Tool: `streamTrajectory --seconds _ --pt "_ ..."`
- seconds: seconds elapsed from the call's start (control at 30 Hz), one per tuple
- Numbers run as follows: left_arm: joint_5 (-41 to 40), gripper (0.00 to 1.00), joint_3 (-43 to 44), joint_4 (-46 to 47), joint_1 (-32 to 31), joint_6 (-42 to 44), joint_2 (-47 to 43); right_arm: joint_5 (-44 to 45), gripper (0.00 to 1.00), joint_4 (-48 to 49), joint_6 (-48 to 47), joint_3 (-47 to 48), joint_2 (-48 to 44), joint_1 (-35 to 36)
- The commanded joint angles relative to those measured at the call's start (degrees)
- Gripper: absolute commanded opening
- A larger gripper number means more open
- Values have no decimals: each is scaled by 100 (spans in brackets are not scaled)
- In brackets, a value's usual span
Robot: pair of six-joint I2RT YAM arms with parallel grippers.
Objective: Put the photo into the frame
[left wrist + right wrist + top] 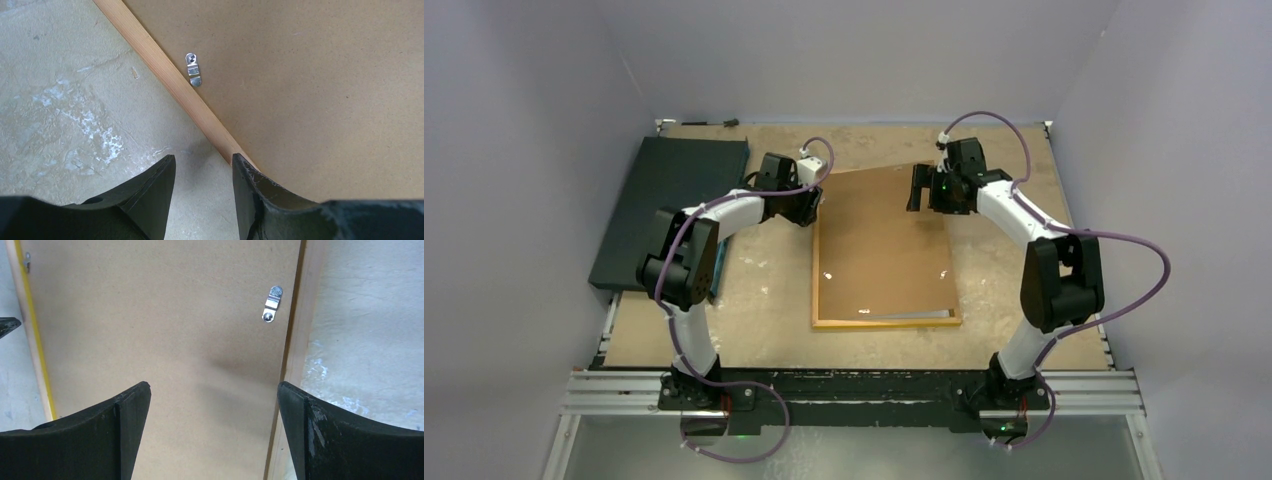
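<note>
Backing board [882, 240] askew atop frame [884, 322]

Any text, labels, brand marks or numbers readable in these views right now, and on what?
None readable in any view.
The plain brown backing board is blank.
The thin wood-toned frame carries no marking.
The small silver turn clips show no stamp.
The dark flat rectangular slab is bare.

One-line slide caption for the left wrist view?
Part-closed left gripper at the wood-toned frame rail, beside the brown backing board and a small silver metal clip.
</note>
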Motion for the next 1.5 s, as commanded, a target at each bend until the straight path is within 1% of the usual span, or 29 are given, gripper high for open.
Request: streamTrajectory --seconds 0.0,0.37,0.6,0.7,0.8,0.87,0.9,0.93,0.97,1.0,1.03,1.07,1.13,1.17,1.23,1.3,1.4,1.47 --pt "110 44 -49 154 31 -14 -110 446 99 -248 -135 352 -33 94" --pt "84 43 -19 94 39 6 -195 212 99 -106 -99 454 -128 96" --pt "212 42 123 -164 130 -52 -254 410 99 129 140 646 -86 751" --pt "312 41 241 -312 270 -101 -333 412 96 228 196 852 -120 930" --pt "452 42 473 -569 473 -184 -377 480 99 615 258 945 -342 1006" --pt "560 43 680 -843 578 -234 -393 -134 99 1137 524 773 -492 936" --pt "602 44 771 -979 625 -232 -446 -516 99 1741 781 613 -539 859" --pt "633 45 847 -1101 654 -211 -503 -547 99 1974 1168 525 -546 839" --pt "645 48 925 -1228 664 -170 -568 -897 99 2078 1279 567 -461 827" --pt "617 50 998 -1344 679 -104 -629 -1010 99 1998 1308 708 -353 813" --pt "567 51 1087 -1463 679 -51 -682 -741 99 1645 1283 957 -223 811" --pt "488 52 1183 -1563 678 9 -718 -17 99 1337 1127 1192 -182 852" --pt "181 55 1484 -1829 677 97 -721 1144 99 1559 912 987 -430 1148" --pt "-17 56 1637 -1946 676 117 -681 1250 99 1833 1119 680 -583 1175" --pt "-369 60 1925 -2143 691 165 -537 1125 99 2066 1843 183 -690 934" --pt "-365 63 2025 -2207 731 92 -401 196 95 2358 2071 9 -555 537" --pt "194 63 1721 -2051 744 -175 -267 208 93 2447 1927 146 -300 669" --pt "489 60 1401 -1588 683 -487 -199 102 88 2673 1907 123 -128 883"
